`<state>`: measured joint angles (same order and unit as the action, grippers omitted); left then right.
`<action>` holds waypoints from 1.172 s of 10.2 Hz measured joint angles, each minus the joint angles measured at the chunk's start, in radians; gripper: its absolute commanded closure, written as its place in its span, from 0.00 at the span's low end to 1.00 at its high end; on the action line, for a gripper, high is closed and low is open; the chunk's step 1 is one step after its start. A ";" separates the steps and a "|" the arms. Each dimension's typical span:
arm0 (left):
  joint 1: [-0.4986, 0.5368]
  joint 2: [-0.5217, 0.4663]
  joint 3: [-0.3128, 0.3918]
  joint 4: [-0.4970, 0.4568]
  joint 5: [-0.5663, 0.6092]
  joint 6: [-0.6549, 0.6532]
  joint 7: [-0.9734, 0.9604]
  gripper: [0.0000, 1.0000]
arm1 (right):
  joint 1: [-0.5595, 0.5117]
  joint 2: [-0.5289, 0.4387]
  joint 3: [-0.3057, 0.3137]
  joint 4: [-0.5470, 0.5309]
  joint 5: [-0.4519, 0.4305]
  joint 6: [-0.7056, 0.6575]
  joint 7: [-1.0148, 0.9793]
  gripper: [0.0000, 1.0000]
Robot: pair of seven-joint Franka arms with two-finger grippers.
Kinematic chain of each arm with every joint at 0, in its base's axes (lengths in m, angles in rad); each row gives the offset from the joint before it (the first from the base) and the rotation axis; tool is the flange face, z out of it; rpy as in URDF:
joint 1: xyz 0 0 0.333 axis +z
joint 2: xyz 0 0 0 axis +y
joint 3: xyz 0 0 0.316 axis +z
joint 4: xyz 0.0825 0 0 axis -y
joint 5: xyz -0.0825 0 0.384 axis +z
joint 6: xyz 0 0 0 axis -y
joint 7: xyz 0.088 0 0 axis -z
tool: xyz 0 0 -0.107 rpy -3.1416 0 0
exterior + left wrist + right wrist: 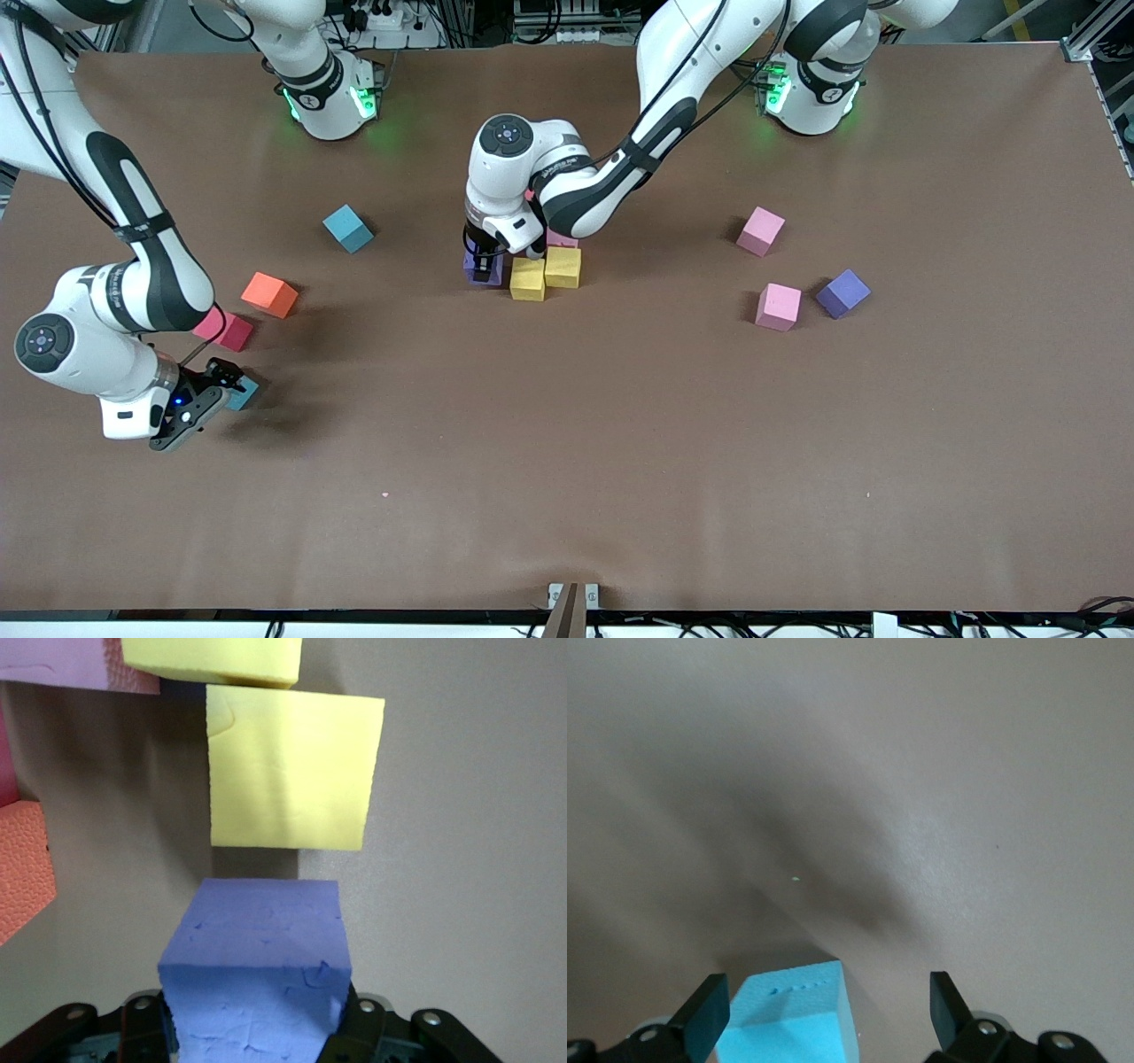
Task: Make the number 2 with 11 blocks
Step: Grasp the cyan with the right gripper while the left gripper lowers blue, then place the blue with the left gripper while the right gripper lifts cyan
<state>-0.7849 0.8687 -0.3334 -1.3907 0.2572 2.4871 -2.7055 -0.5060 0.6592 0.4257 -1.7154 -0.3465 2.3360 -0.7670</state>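
Observation:
My left gripper is shut on a purple block, held low beside the group of blocks at the table's middle. That group has two yellow blocks and a pink block, mostly hidden under the arm. In the left wrist view a yellow block lies a short gap from the purple one, with an orange block to the side. My right gripper is open, its fingers still above a light blue block without touching it.
Toward the right arm's end lie a red block, an orange block and a teal block. Toward the left arm's end lie two pink blocks and a purple block.

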 measured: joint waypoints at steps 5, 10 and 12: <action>0.002 0.005 0.000 -0.008 -0.033 0.000 0.038 0.48 | -0.001 -0.017 -0.014 0.002 0.010 -0.036 -0.201 0.00; 0.018 0.007 0.000 -0.027 -0.054 0.000 0.073 0.48 | -0.003 -0.012 -0.029 -0.045 0.010 -0.043 -0.241 0.00; 0.025 0.008 0.000 -0.031 -0.094 0.000 0.121 0.48 | -0.007 -0.012 -0.033 -0.052 0.010 -0.043 -0.268 0.00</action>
<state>-0.7600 0.8763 -0.3331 -1.4216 0.1628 2.4871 -2.5841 -0.5130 0.6470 0.3924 -1.7675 -0.3366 2.2933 -1.0349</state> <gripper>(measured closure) 0.388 0.000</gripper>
